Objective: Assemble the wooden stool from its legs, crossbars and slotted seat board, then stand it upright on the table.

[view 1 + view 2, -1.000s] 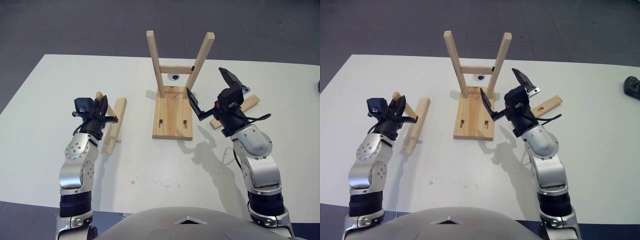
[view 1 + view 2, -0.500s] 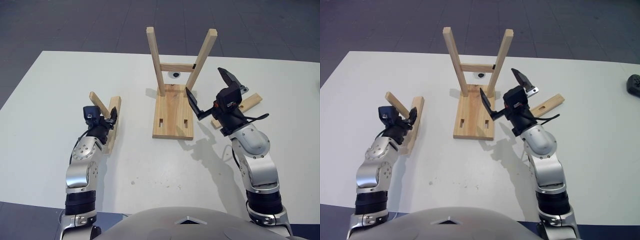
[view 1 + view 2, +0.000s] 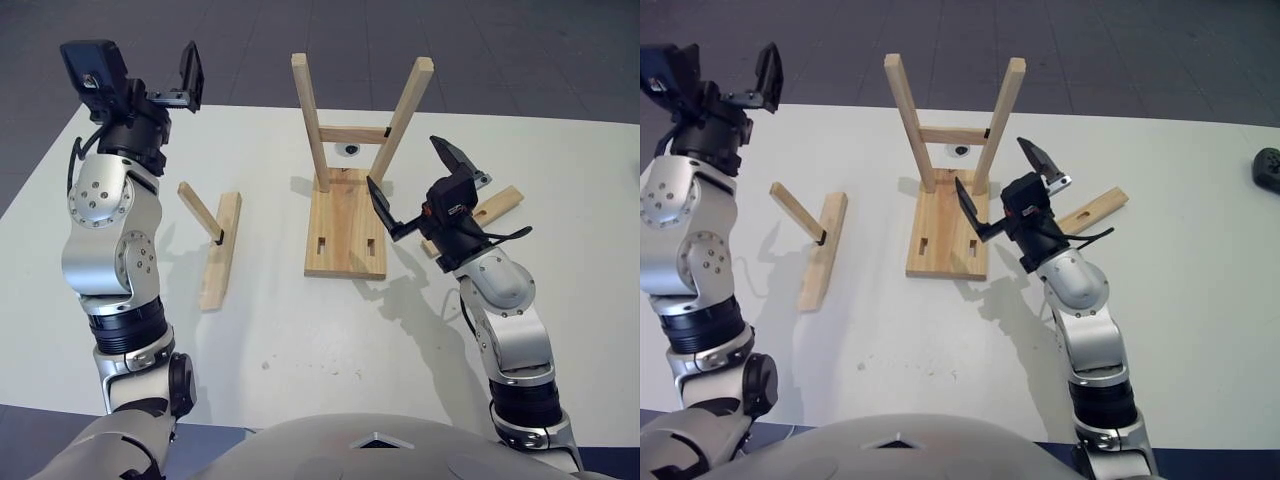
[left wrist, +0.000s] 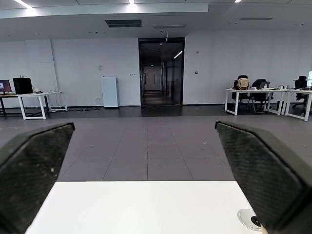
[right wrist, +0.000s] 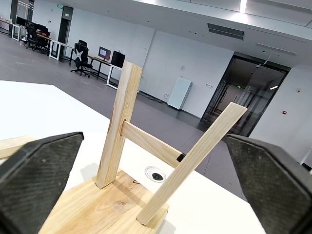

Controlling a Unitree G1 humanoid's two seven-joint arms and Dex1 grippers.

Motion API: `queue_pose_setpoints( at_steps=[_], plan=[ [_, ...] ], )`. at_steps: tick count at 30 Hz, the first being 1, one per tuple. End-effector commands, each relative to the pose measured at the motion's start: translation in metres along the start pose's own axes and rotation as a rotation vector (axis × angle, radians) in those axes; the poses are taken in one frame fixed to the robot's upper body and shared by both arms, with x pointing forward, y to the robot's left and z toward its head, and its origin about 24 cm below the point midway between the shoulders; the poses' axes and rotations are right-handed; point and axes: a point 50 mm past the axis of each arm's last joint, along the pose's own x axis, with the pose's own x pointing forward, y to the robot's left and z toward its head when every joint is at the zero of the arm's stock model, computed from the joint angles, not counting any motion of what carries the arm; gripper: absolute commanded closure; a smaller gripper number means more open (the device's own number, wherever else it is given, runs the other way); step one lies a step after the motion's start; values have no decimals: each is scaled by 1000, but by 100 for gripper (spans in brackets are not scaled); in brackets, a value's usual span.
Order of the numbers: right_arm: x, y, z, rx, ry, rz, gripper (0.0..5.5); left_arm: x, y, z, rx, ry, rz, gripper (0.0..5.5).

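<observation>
The slotted seat board lies flat in the middle of the table. Two legs joined by a crossbar stand up from its far end. A second leg-and-crossbar piece lies on the table to the left, its crossbar angled upward. Another wooden piece lies at the right, behind my right gripper. That gripper is open and empty, just right of the board, facing the standing legs. My left gripper is open and empty, raised high over the table's far left.
A round cable grommet sits in the white table behind the board. A dark object lies at the far right edge. Bare tabletop spreads in front of the board and along the left side.
My left arm let go of the left leg piece and rose high above the table's far left. The piece stays on the table. The right arm barely shifted.
</observation>
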Motion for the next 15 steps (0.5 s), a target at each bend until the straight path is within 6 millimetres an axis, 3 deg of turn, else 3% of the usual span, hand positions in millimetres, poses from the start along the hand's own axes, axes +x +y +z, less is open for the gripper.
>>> queue_pose_setpoints(
  at_steps=[1, 5, 7, 15],
  plan=[
    [3, -1, 1, -10, -5, 3, 10, -3, 12, -30, -36, 134, 28, 12],
    [2, 0, 0, -8, 0, 8, 10, -28, 4, -88, -74, 378, 4, 12],
    [2, -1, 0, -12, 2, 6, 10, -41, -3, -102, -82, 442, -25, 12],
    [1, -1, -1, -9, 9, 0, 10, -41, 3, -99, -60, 419, -9, 12]
  ],
)
